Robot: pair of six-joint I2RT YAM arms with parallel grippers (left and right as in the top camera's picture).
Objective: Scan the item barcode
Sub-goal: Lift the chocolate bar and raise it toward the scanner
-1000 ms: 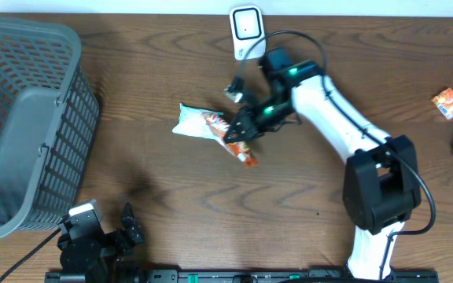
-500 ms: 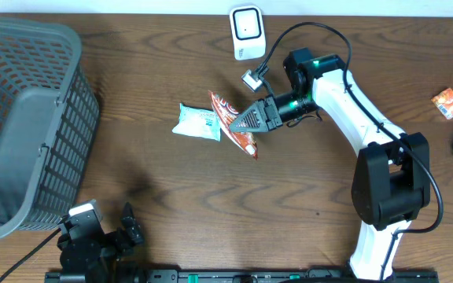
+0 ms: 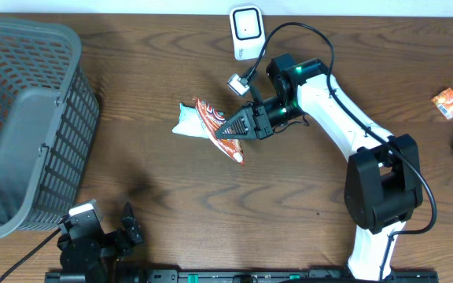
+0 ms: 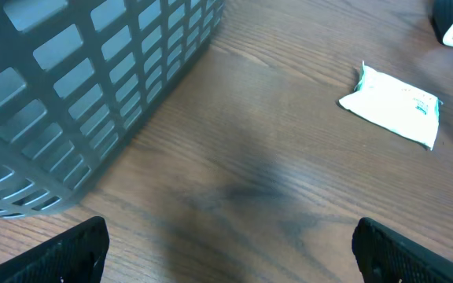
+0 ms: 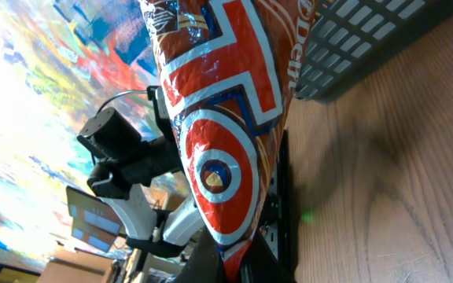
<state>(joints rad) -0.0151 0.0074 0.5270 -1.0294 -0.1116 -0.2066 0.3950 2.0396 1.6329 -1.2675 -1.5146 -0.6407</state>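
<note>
Snack packet, right gripper clamped, axis diagonal

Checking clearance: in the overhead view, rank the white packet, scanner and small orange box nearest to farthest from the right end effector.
1. white packet, just beside it.
2. scanner, near the top edge.
3. small orange box, at the right edge.

I can read only white letters starting "De" on the red snack packet. Print on the white pouch is too small for me.

Glossy crinkled foil snack packet, matt grained wooden table, grey plastic lattice basket, smooth white pouch
</note>
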